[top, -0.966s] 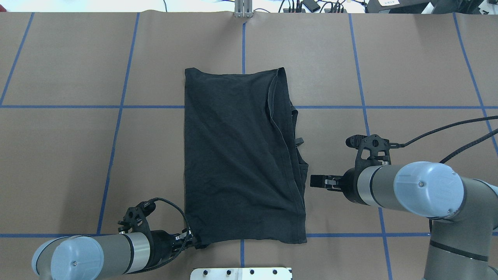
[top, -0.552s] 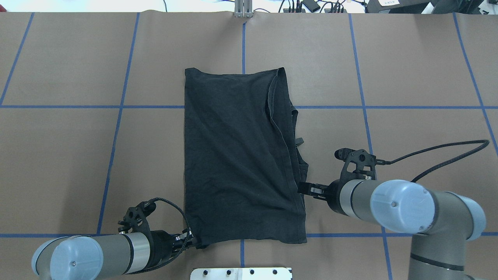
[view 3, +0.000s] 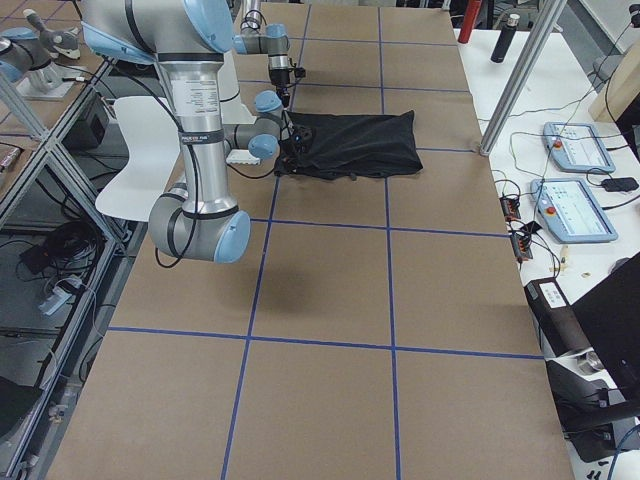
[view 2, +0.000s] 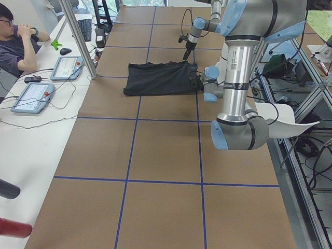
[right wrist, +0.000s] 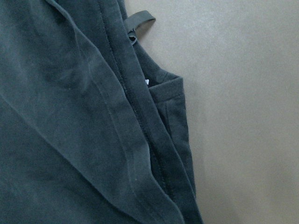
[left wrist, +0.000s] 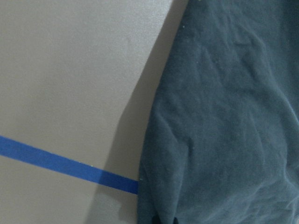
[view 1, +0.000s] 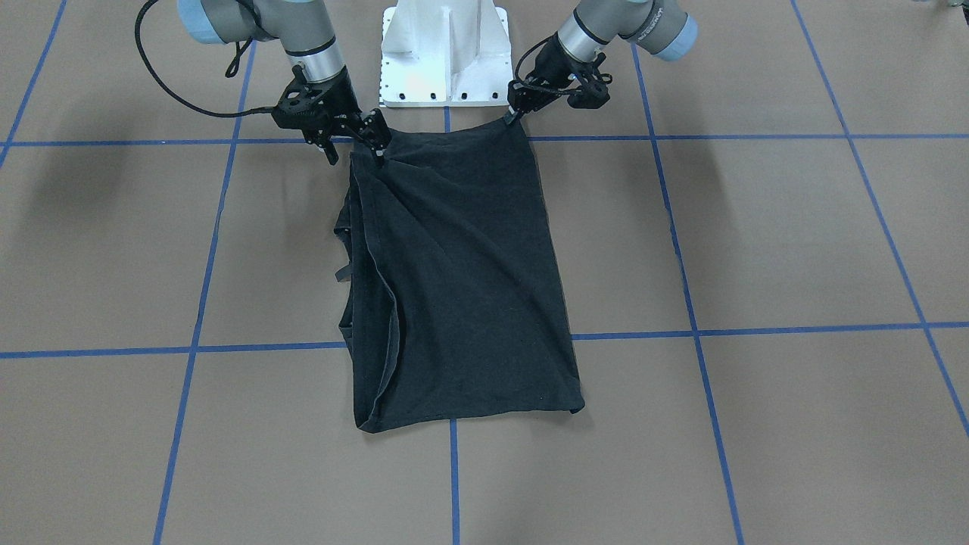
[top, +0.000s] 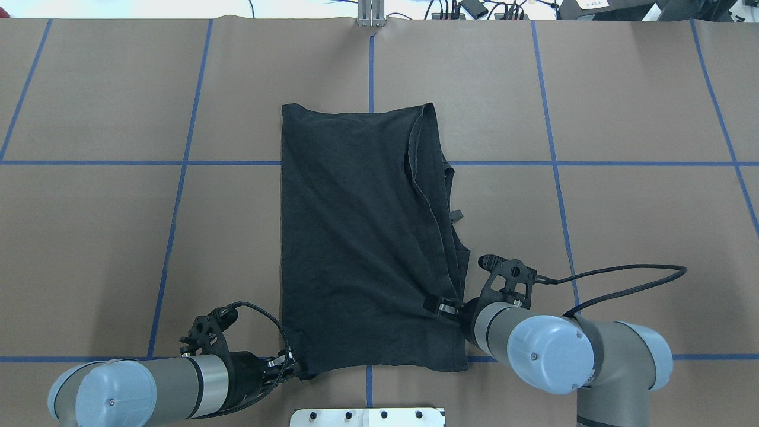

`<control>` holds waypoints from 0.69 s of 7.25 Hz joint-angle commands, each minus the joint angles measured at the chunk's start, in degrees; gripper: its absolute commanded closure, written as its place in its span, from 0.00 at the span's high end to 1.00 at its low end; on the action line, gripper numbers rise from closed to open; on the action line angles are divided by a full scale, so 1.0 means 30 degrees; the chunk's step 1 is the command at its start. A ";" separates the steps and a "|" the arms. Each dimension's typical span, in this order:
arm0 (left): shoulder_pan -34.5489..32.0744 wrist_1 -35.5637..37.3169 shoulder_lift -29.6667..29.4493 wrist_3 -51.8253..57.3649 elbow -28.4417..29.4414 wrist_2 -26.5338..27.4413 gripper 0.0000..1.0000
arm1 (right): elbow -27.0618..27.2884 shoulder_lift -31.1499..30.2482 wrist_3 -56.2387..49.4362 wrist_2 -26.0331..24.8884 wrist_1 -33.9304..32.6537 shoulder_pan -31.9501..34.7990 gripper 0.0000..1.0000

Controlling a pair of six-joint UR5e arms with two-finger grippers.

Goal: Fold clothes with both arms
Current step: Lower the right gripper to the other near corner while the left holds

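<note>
Now the right gripper [top: 437,306] has reached the black T-shirt [top: 356,237], closure unclear; left gripper [top: 295,369] pinches a corner, so lifting looks near.

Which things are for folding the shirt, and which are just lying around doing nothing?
For the job:
black T-shirt
left gripper
right gripper

Just lying about:
white base
two tablets
keyboard

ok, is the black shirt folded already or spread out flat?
Folded. The black short-sleeved T-shirt lies as a narrow rectangle with no sleeves spread out; stacked hems and layers show along its edge on the robot's right.
</note>
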 commanded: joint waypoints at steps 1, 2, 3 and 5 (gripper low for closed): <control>-0.0020 0.0000 0.0022 0.0000 -0.0079 -0.0022 0.00 | -0.0864 0.0077 0.0146 -0.1113 0.0103 -0.0675 0.93; -0.0020 0.0000 0.0022 0.0000 -0.0108 -0.0022 0.00 | -0.0897 0.0049 0.0000 -0.1176 0.0103 -0.0706 0.89; -0.0020 0.0000 0.0022 0.0000 -0.0196 0.0007 0.00 | -0.0869 0.0048 -0.0059 -0.1206 0.0074 -0.0706 0.85; -0.0020 0.0000 0.0080 0.0000 -0.0226 0.0007 0.00 | -0.0781 0.0107 -0.0089 -0.1235 0.0074 -0.0706 0.53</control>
